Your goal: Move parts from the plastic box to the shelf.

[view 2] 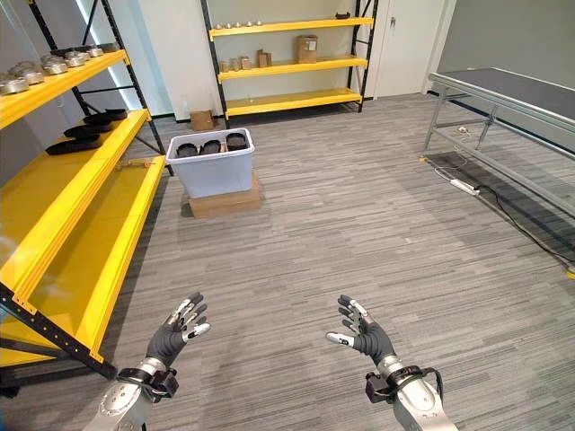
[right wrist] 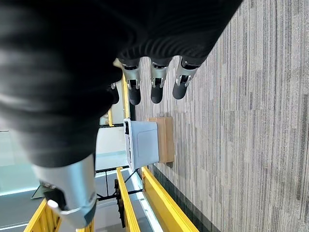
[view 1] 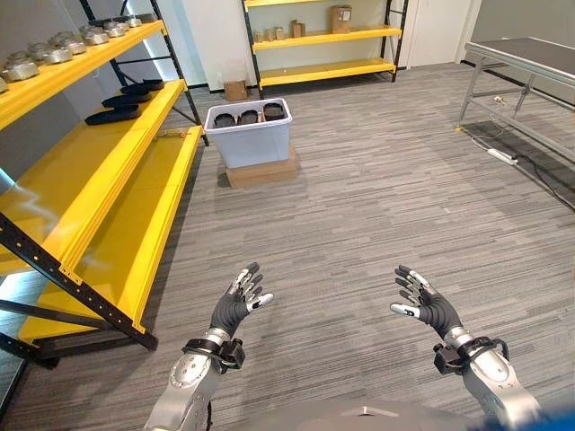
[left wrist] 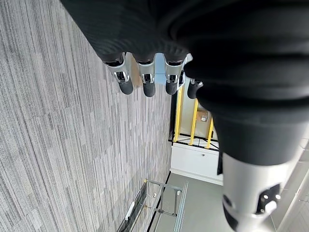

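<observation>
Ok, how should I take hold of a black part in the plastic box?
From above. The black parts sit in the open top of the plastic box, walls all around. Curl fingers over a part's upper rim; both hands are open and empty.

Grey striped carpet floor (view 1: 377,206). Flat cardboard base (view 1: 260,171) directly on it, carrying a pale plastic box (view 1: 251,135) with dark round parts (view 1: 249,117) inside. Just left of the box, a yellow shelf (view 1: 99,180) holding black trays (view 1: 126,99) and silver metal parts (view 1: 54,49) above.
</observation>
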